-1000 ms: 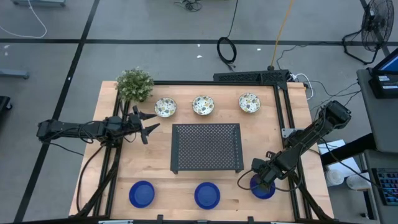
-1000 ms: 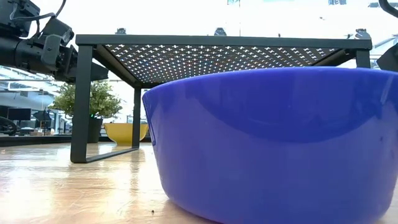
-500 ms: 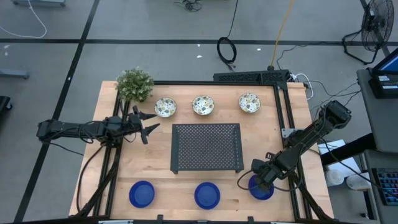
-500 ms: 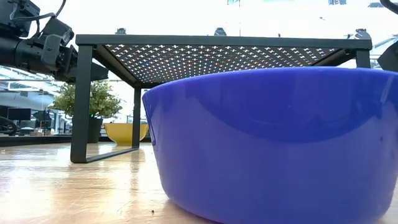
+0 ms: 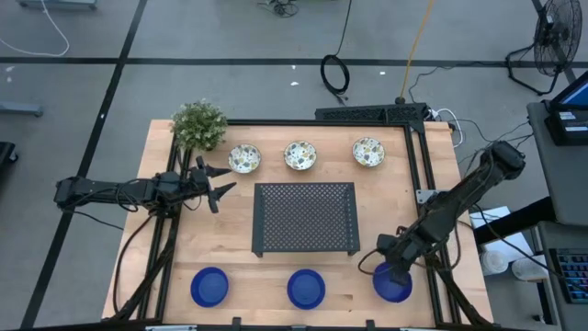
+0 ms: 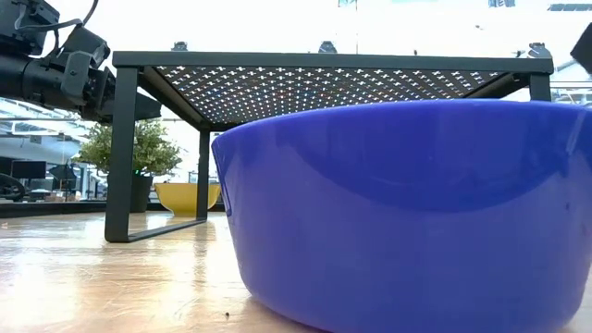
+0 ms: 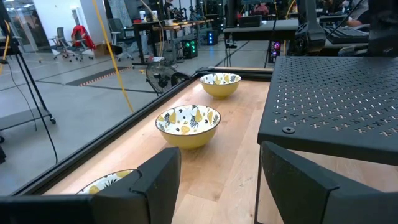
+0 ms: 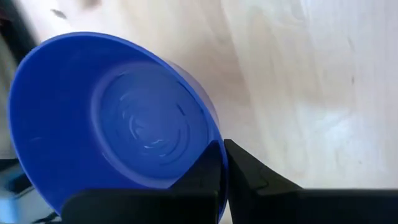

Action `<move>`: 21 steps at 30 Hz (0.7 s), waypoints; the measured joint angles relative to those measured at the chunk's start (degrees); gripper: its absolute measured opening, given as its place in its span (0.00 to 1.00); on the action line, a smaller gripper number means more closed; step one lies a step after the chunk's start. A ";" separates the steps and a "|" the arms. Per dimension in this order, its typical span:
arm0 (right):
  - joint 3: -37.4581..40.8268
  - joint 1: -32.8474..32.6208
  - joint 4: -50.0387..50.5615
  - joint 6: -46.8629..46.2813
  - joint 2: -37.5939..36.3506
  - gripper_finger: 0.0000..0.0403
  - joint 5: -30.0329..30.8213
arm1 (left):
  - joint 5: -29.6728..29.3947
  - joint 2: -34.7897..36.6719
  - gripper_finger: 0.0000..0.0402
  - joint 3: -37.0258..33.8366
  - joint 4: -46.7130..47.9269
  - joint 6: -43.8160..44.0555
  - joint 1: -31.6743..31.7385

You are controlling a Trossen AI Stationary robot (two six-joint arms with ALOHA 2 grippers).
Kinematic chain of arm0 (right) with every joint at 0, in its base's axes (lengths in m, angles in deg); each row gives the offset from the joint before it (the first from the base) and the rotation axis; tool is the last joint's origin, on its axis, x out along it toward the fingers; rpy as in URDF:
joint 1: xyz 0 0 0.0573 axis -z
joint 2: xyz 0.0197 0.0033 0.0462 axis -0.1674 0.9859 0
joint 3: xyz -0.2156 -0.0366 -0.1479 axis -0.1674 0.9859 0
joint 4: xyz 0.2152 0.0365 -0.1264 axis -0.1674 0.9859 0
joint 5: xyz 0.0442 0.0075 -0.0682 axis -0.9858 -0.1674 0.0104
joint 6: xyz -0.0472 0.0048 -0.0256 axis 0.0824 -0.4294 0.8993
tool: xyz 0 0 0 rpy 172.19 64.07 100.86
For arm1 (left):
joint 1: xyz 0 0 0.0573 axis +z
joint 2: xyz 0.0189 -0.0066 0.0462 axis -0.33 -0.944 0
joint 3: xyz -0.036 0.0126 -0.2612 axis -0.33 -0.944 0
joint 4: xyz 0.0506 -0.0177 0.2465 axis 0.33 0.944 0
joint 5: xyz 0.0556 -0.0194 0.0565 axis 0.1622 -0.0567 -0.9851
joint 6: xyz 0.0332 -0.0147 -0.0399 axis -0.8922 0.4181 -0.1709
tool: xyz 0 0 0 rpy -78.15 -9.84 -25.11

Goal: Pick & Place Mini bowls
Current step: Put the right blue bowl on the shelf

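Right tool (image 8: pixel 222 163) pinched shut on glossy round blue bowl (image 8: pixel 118 118) rim, left tool (image 5: pixel 213 183) part open, empty

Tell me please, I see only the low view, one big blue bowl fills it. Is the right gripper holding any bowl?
Observer: Yes. The right wrist view shows the right gripper shut on the rim of a blue bowl.
Operator: Is it the bowl in front of me?
Observer: No. From above, the held bowl is the right one of three blue bowls; the middle one sits nearest your camera.
Operator: And the left gripper?
Observer: The left gripper is open, beside the tray, holding nothing.
Operator: Where are the patterned bowls?
Observer: All three stand in a row behind the tray, the middle one centred.
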 joint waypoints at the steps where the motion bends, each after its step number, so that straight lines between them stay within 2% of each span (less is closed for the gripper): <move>1: 0.00 0.00 -0.07 -0.53 -1.20 0.00 0.12 | 0.02 0.01 0.57 0.00 0.01 0.00 0.01; 8: 0.00 0.00 -2.65 1.83 -8.49 0.00 6.74 | -0.01 0.01 0.57 0.00 -0.01 0.00 0.02; 16: 0.00 0.02 -9.69 13.83 -13.91 0.00 18.14 | 0.01 0.00 0.57 0.01 -0.01 0.00 0.00; 21: 0.00 0.78 -13.94 22.53 -15.78 0.00 22.73 | 0.01 0.01 0.57 -0.01 -0.01 0.00 0.00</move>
